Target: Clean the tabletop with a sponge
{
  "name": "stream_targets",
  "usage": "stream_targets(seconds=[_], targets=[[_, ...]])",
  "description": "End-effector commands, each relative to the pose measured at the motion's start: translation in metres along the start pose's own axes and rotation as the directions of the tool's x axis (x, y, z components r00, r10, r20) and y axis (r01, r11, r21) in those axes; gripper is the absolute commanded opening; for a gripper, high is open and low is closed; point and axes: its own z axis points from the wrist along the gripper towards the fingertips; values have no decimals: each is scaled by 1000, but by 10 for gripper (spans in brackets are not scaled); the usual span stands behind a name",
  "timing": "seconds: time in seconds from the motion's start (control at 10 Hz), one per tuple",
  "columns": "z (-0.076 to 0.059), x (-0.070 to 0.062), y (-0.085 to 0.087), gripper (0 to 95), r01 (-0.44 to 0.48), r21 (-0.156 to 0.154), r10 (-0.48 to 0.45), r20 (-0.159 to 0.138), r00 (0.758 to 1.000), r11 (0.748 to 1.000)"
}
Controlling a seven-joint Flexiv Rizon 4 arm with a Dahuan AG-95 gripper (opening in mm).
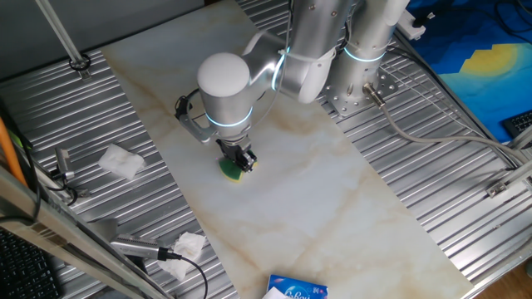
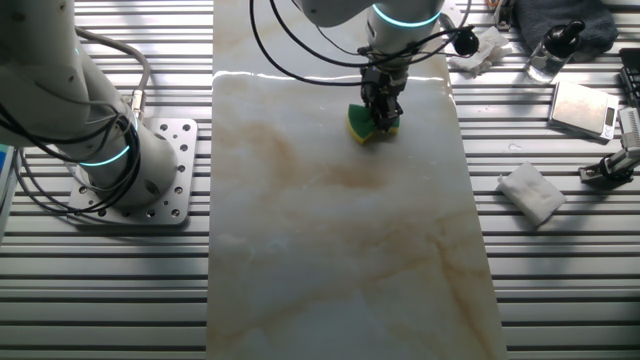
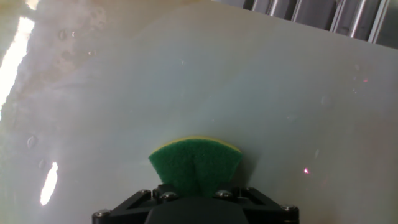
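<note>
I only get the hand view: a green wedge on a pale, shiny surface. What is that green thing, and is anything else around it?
Observer: It is the sponge, green on one face, yellow on the other. The gripper has it pinched so that it bends.
Operator: Is it touching the surface?
Observer: Yes. Both fixed views show it pressed down on the tabletop, well in from the long edges of the slab.
Operator: Anything else lying about?
Observer: Crumpled white tissues lie on the ribbed metal surface beside the slab.
Operator: Nothing on the slab itself?
Observer: A blue packet sits at its far end, away from the sponge.
</note>
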Motion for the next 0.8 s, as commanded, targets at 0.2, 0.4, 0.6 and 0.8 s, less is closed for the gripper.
stream_targets(seconds=[0.2,0.4,0.6,0.8], targets=[[-2,-4,-5,380,2,-3,-2,-2,1000,1000],[-1,-9,-14,380,9,-2,-9,1,1000,1000],[-1,-14,-21,380,12,-3,-12,1,1000,1000],[-3,-18,-25,380,12,-4,-12,-2,1000,1000]])
